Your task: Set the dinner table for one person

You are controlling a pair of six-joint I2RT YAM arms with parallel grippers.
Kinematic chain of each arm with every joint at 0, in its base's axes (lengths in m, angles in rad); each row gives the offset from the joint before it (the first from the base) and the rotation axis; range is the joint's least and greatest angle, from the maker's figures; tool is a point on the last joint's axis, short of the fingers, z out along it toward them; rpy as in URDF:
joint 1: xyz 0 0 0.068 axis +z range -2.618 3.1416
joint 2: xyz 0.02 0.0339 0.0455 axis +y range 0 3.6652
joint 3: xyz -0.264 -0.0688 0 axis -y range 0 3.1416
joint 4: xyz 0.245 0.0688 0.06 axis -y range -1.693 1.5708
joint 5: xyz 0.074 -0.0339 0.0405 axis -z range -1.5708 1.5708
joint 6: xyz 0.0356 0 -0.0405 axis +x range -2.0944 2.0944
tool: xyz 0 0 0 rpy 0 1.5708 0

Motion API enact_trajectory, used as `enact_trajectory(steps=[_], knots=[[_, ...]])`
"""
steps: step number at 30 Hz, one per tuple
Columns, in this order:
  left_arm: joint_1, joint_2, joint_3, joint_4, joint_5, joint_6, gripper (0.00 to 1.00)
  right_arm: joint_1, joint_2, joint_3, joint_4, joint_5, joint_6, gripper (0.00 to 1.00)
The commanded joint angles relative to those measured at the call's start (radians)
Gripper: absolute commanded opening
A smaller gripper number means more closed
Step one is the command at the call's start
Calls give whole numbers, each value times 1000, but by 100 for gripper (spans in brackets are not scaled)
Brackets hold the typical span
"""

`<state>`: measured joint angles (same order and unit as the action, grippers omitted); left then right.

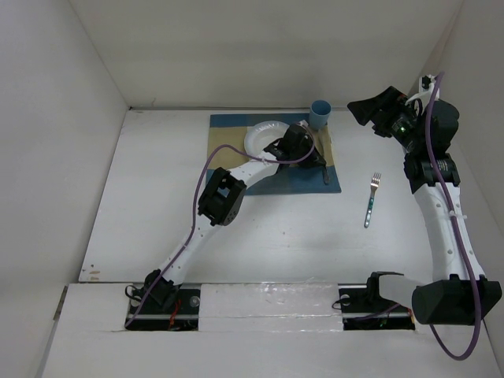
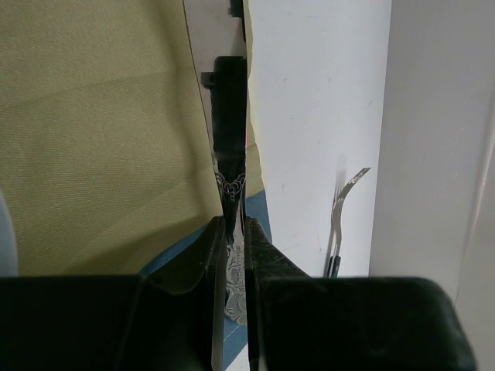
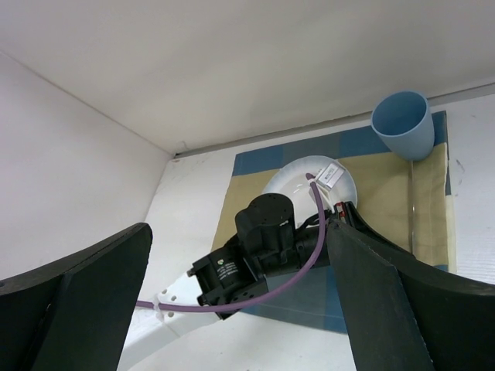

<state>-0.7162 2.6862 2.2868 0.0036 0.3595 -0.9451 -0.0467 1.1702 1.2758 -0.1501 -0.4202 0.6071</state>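
On the white dinner table (image 1: 157,205) lies a blue-and-tan placemat (image 1: 236,153) with a white plate (image 1: 260,138) and a blue cup (image 1: 320,113) at its back right corner. My left gripper (image 1: 309,150) hovers over the mat's right side, shut on a knife (image 2: 230,108). The knife has a silver handle, and its engraved metal part sits pinched between the fingers (image 2: 267,255). A fork (image 1: 372,199) with a teal handle lies on the bare table right of the mat. My right gripper (image 1: 376,110) is raised at the back right, open and holding nothing.
White walls close in the table on the left, back and right. In the right wrist view the left arm's wrist (image 3: 263,247) and purple cable cross the plate (image 3: 302,178), with the cup (image 3: 401,124) beyond. The fork (image 2: 340,209) shows beside the right wall.
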Motion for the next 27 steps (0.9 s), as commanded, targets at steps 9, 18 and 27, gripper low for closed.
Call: enact_trajectory(steps=[9,18,27], knots=[[1,-12,5,49,30,-14,0,-7,-8,17,34,-15,3,100],[1,-34,-13,38,41,-4,10,-7,-7,17,34,-15,3,100],[1,-66,-75,50,29,-26,20,-7,-7,17,34,-25,3,100]])
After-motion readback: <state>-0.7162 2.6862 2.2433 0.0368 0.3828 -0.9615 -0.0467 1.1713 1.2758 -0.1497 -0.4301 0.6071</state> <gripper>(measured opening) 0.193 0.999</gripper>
